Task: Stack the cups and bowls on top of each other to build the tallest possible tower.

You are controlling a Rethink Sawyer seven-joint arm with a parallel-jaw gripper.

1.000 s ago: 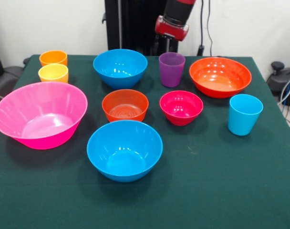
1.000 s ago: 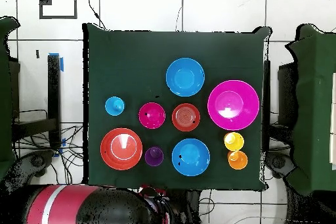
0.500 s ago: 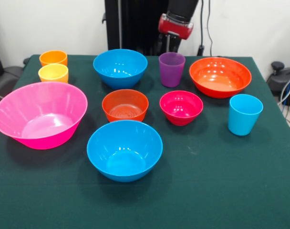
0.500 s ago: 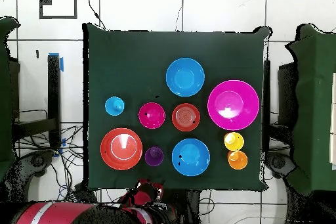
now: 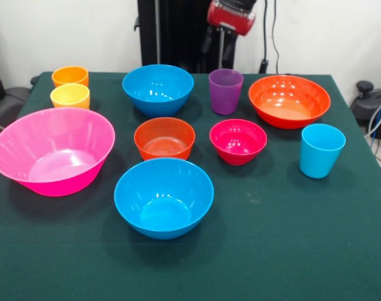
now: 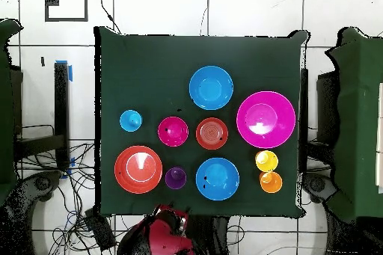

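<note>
Hanging behind the table's edge, the gripper (image 5: 231,15) sits above and beyond the purple cup (image 5: 225,91); it is open.

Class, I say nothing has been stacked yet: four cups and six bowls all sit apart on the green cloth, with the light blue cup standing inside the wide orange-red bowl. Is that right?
Not quite. The light blue cup stands on the green cloth beside the wide orange-red bowl, not inside it, as the front view shows. The rest holds: nothing is stacked.
</note>
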